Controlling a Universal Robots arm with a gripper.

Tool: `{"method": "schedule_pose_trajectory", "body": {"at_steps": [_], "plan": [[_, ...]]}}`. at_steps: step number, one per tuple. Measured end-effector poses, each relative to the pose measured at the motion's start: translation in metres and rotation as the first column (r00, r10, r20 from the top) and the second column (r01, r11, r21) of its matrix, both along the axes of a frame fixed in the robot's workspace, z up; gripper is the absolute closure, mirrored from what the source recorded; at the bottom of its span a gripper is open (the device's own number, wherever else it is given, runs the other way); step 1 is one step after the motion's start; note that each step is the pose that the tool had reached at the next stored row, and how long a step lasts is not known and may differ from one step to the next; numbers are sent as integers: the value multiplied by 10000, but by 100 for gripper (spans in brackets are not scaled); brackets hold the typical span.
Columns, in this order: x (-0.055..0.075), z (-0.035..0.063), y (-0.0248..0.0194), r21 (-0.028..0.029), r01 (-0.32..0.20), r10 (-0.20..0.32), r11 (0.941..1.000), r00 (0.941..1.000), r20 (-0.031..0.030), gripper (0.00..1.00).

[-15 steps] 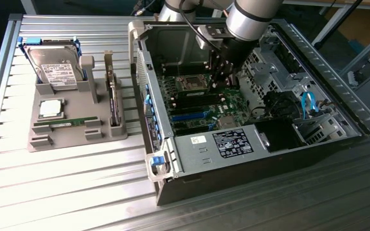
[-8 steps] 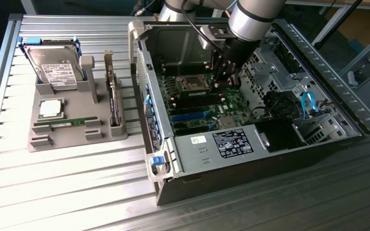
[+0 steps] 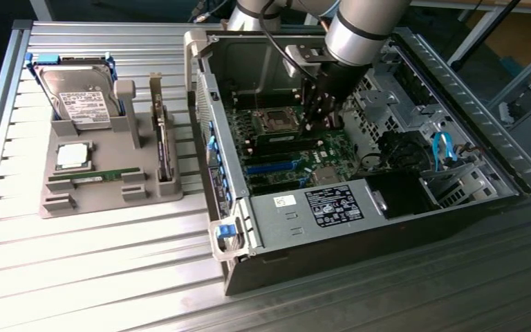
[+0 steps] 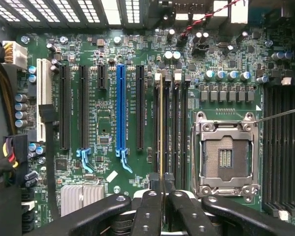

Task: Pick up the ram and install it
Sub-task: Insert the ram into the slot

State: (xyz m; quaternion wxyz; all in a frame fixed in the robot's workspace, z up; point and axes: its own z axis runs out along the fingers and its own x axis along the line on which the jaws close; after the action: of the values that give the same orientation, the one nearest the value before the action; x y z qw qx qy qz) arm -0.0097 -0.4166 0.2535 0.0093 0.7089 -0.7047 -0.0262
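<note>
My gripper [image 3: 317,124] is down inside the open computer case, over the motherboard's memory slots beside the empty processor socket [image 4: 226,157]. In the wrist view its two fingertips [image 4: 152,196] are closed together on a thin board seen edge-on, the ram [image 4: 161,128]. This stick runs along one of the long memory slots, and its pale yellow edge leads straight in between the fingers. Whether it is fully seated in the slot I cannot tell. Another long green stick [image 3: 95,176] lies in the grey holder outside the case.
The grey holder [image 3: 58,207] on the exterior view's left also carries a hard drive [image 3: 81,97], a square silver processor [image 3: 74,156] and an upright dark card [image 3: 162,145]. The case walls [image 3: 201,76], a cable bundle [image 3: 445,149] and the power supply [image 3: 339,204] surround the motherboard.
</note>
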Motion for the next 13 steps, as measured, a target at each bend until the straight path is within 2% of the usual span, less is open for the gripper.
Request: {"method": "schedule_pose_trajectory", "body": {"at_steps": [9,13], "plan": [[0,-87,-1,-2,0,0,10000,10000,-1,88],[0,-89,-4,2,0,0,10000,10000,1,88]]}}
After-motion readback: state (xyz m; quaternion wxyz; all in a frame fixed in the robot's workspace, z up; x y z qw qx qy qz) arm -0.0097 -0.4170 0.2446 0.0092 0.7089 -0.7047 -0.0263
